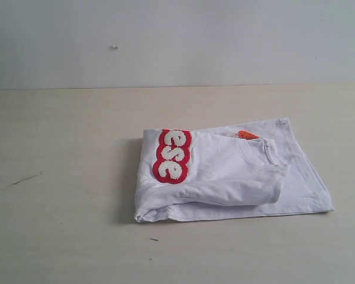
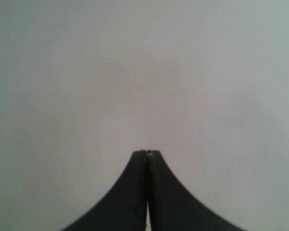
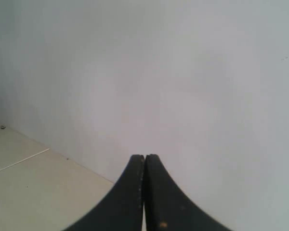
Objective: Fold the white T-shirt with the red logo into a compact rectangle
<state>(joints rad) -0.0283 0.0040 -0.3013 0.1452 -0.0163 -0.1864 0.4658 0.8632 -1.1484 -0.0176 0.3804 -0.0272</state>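
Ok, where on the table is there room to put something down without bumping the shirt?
The biggest bare patch of table is left of the white T-shirt, out to the picture's edge. There's also a strip between the shirt and the wall, and one in front. Right of the shirt is tightest.

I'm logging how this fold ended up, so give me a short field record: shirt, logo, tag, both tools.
shirt: white T-shirt, folded into a rough rectangle on the table, layers uneven
logo: red logo, face up at the bundle's left end in the exterior view, only partly showing
tag: orange neck tag, peeking out near the far edge
left tool: shut, empty, off the shirt
right tool: shut, empty, off the shirt
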